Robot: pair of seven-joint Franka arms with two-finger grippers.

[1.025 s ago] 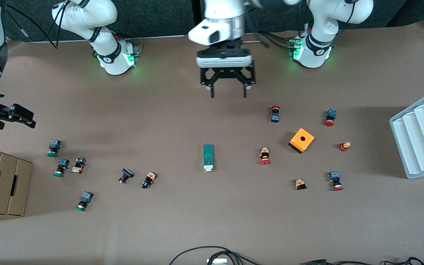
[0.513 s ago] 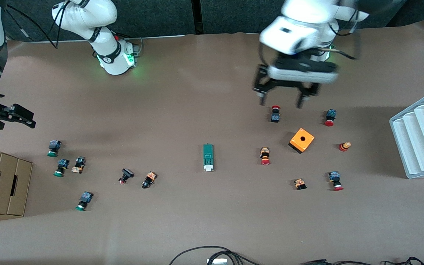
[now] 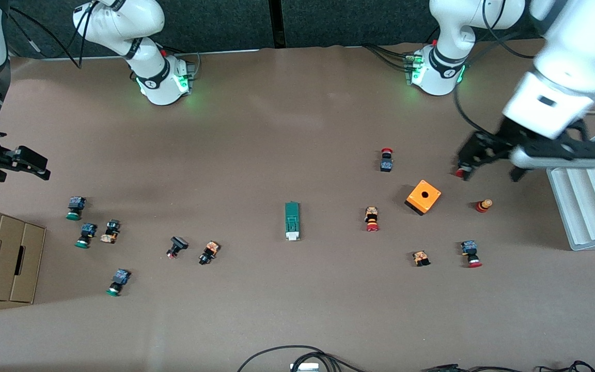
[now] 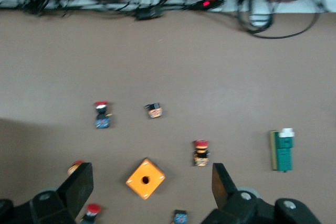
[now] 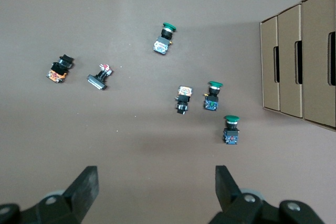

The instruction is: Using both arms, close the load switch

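From the front view, the load switch (image 3: 292,221) lies flat near the middle of the table, its white end nearer the camera, with nothing touching it. The left gripper (image 3: 489,174) hangs with its fingers spread, holding nothing, over the left arm's end of the table beside the white tray (image 3: 586,206). The right gripper (image 3: 31,164) waits at the right arm's end, above the cardboard boxes (image 3: 3,258).

In the left wrist view, the left gripper (image 4: 149,184) stands wide apart over the orange cube (image 4: 145,178), and the load switch (image 4: 282,150) sits well off to one side.

In the right wrist view, the right gripper (image 5: 156,187) is also released and empty, looking down on green buttons (image 5: 212,96); the switch is not in sight.

To my eye, both arms need to come in to the middle. One should probably pin the green body while the other presses squarely, so the block does not skid.
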